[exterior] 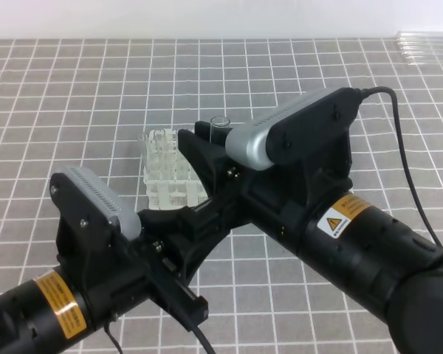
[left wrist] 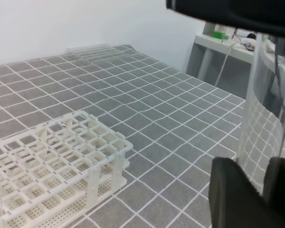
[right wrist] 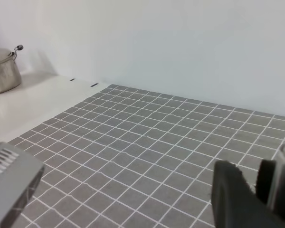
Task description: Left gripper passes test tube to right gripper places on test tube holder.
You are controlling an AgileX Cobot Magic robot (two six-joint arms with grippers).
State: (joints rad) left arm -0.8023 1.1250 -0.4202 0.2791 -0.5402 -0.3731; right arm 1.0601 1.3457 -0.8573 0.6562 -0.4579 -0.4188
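While both claws flank it, the test tube [left wrist: 263, 118] stands upright, mouth up.

Both arms crowd the middle of the grey tiled table [exterior: 96, 88]. The left gripper [exterior: 179, 234] reaches in from seven o'clock, grey housing up, its black fingers pointing toward one o'clock. The right gripper [exterior: 201, 144] comes from four o'clock, fingers aimed at ten o'clock, crossing just above the left one. The open rim of the test tube [exterior: 220, 122] pokes up beside the right gripper's fingers. The test tube holder [exterior: 162, 173] sits behind them, partly hidden. More clear tubes [exterior: 427, 46] lie at one o'clock.
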